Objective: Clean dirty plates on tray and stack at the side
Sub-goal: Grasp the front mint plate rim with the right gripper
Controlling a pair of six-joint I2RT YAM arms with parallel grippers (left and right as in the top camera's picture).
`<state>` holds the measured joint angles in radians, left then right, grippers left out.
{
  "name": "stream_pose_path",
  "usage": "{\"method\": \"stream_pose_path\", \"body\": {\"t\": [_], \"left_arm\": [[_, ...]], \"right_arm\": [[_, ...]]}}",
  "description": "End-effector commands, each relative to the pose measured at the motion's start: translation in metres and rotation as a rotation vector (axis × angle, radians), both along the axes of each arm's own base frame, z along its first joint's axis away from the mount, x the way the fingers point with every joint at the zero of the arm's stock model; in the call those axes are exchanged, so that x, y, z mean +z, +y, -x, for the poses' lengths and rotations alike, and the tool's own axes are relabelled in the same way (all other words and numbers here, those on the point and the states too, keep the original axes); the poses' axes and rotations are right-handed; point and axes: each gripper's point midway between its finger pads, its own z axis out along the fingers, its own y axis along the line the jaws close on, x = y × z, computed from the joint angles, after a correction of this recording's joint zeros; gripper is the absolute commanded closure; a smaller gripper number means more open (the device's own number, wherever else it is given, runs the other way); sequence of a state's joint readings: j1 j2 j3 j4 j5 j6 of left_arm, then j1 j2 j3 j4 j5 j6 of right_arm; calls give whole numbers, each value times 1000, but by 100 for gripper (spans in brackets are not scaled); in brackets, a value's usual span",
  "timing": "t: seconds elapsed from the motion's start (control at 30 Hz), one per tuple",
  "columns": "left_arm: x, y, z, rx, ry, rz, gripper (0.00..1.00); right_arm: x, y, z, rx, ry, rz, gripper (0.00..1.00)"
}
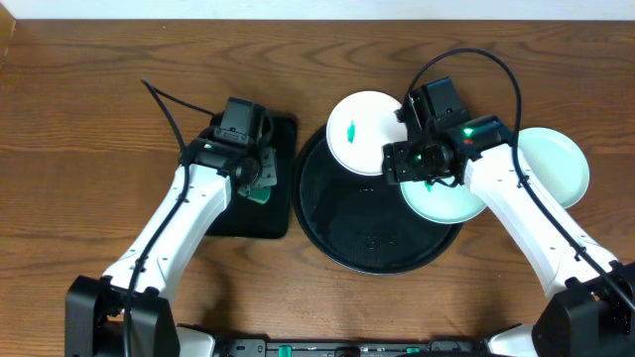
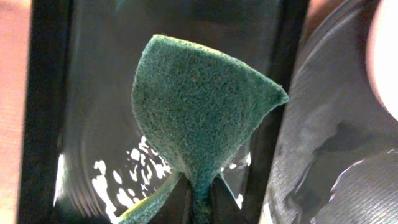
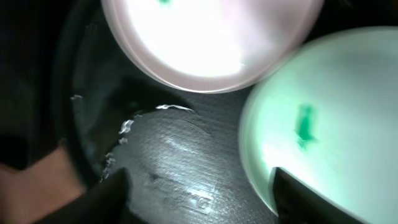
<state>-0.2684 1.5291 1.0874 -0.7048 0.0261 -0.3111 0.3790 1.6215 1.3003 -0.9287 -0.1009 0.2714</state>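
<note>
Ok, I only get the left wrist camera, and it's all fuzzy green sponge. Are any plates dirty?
Observer: Yes, two show a green smear: one plate at the far edge of the round tray, another plate beside it.
Operator: Where's the other hand?
Observer: The right hand hovers open between those two.
Operator: Any plate off the tray?
Observer: A third plate lies on the table, right of the tray, no smear showing.
</note>
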Motion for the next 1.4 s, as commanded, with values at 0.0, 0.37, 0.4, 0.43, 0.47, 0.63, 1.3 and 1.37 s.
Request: {"method": "stream_pose_path", "body": {"t": [0.0, 0.37, 0.4, 0.43, 0.47, 0.63, 1.3, 1.37], "left_arm": [[5, 5, 2, -30, 5, -31, 93], [5, 5, 4, -37, 12, -35, 92], [5, 5, 4, -37, 14, -35, 92], [4, 5, 5, -37, 15, -35, 92], [4, 5, 4, -37, 15, -35, 92], [4, 5, 4, -37, 14, -35, 92], [4, 5, 5, -37, 16, -36, 92], [4, 5, 5, -37, 16, -36, 92]], "right_arm": [[-2, -58, -5, -164, -31, 249, 49], [-11, -172, 18, -448, 123, 371, 62], [-13, -177, 19, -463, 131, 371, 62], [-17, -182, 21, -477, 141, 368, 59], [-25, -184, 24, -468, 159, 338, 52], [-53, -161, 20, -324, 154, 173, 35], [-56, -156, 34, -309, 205, 155, 99], [-47, -148, 42, -297, 256, 118, 99]]}}
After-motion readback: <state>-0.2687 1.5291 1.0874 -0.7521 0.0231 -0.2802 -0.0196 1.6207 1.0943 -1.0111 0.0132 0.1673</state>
